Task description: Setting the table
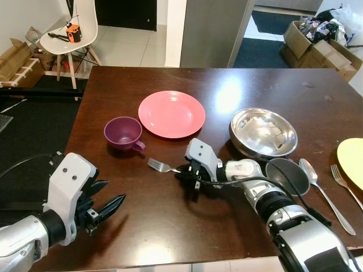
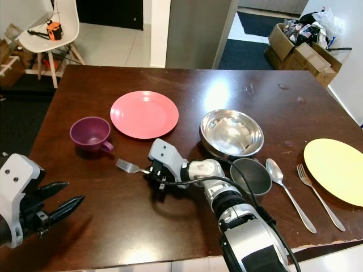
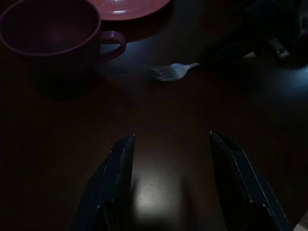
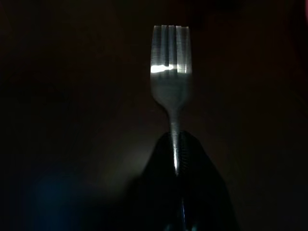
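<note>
Your right gripper (image 1: pixel 182 171) is clenching the handle of a small silver metal fork (image 1: pixel 160 166), holding it low over the dark brown wooden table (image 1: pixel 170 226), its tines pointing toward your left, just below the round pink plate (image 1: pixel 172 114) and near the purple plastic cup (image 1: pixel 123 134). Your left gripper (image 1: pixel 110 205) is hovering over the table's near left edge, its black fingers (image 3: pixel 115 180) spread apart and gripping nothing.

Dark brown table (image 1: pixel 170 226); pink plate (image 1: pixel 172 114); purple cup (image 1: pixel 123 134); silver fork (image 1: pixel 160 165); shiny steel bowl (image 1: pixel 263 132); yellow plate (image 2: pixel 334 170); grey bowl (image 2: pixel 250 175); white chair (image 1: pixel 76 28) bearing an orange device (image 1: pixel 72 32).
</note>
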